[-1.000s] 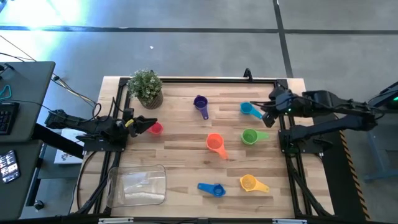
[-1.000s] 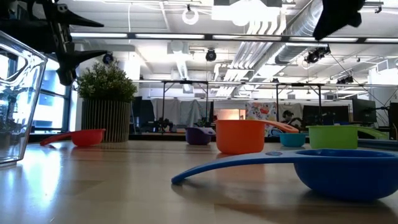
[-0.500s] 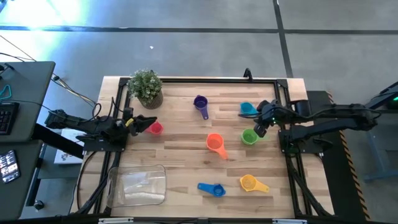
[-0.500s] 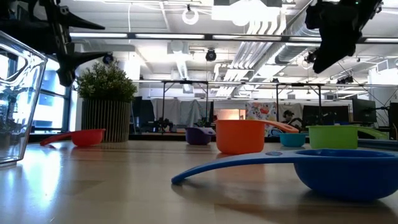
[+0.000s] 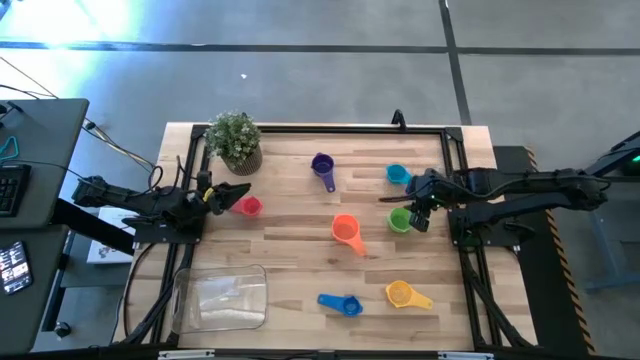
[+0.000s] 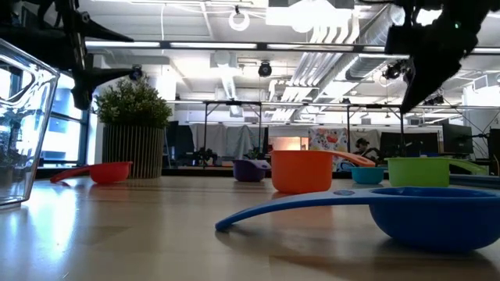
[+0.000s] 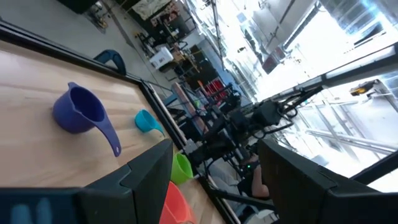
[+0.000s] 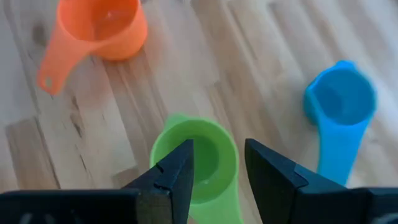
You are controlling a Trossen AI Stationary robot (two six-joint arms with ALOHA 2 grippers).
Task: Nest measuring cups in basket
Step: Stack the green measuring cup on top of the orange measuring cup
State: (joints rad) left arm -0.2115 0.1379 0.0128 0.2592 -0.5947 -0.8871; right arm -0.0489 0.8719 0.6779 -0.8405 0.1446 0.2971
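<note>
High view: the right gripper [image 5: 418,208] has come down and frontward from near the light blue cup and now sits over the green cup [image 5: 401,220], so that cup looks like the first pick. Taking the green cup as landmark: the light blue cup [image 5: 398,175] lies just behind it, the orange cup [image 5: 346,230] to its left, the purple cup [image 5: 322,166] farther back-left, the yellow cup [image 5: 401,294] and blue cup [image 5: 343,304] nearer the front. The basket [image 5: 222,298] is well apart at the front-left corner, with nothing in it, so nesting has not begun. The left gripper [image 5: 232,199] waits beside the red cup [image 5: 250,206], far left of the green one, near the plant [image 5: 235,140].

Low view: the right gripper [image 6: 426,58] hangs above the green cup [image 6: 418,172], lower than half a second ago. The cups are smooth, opaque, round-walled plastic; the basket wall [image 6: 23,125] is clear and glossy.

Left wrist view: its fingers [image 7: 149,171] stand wide apart, holding nothing.

Right wrist view: the fingers [image 8: 177,174] are partly spread and widening, straddling the green cup's rim [image 8: 202,158] without gripping it. The table [image 8: 186,81] is pale wood grain.
</note>
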